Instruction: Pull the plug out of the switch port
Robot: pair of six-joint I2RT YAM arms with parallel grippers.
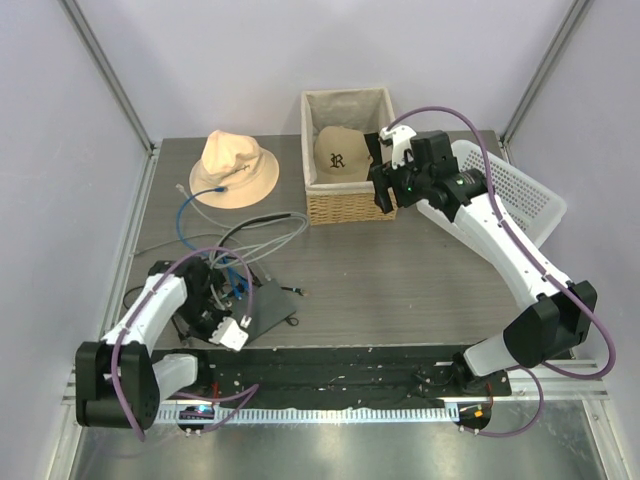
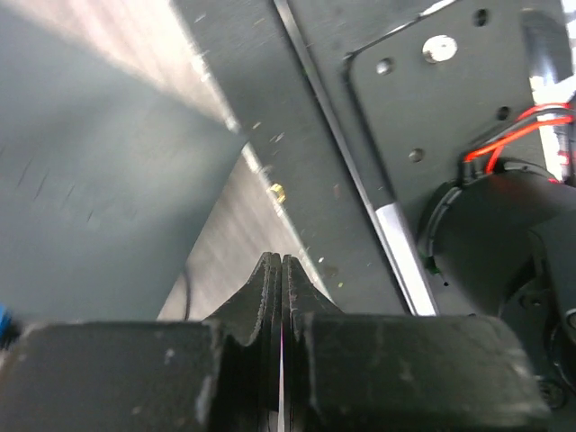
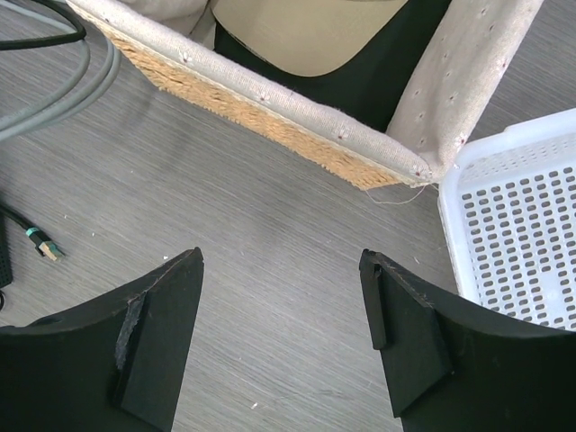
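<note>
We find the flat black switch box (image 1: 268,308) near-left on the counter (image 1: 400,280), beige bucket hat (image 1: 233,170) behind, wicker basket (image 1: 345,207) back-centre.

Under the right hand (image 3: 281,270), the surface (image 3: 270,207) is matt grey with a wood grain. The hand's fingers (image 3: 153,342) are matt black plastic, scuffed pale at the edges. Ahead of it the basket (image 3: 270,117) is rough woven straw with a cloth liner. To its right is a tray (image 3: 513,216) of smooth white perforated plastic. Beyond the dusty, dull-black left hand (image 2: 282,270) lies a black painted metal plate (image 2: 432,108).
</note>
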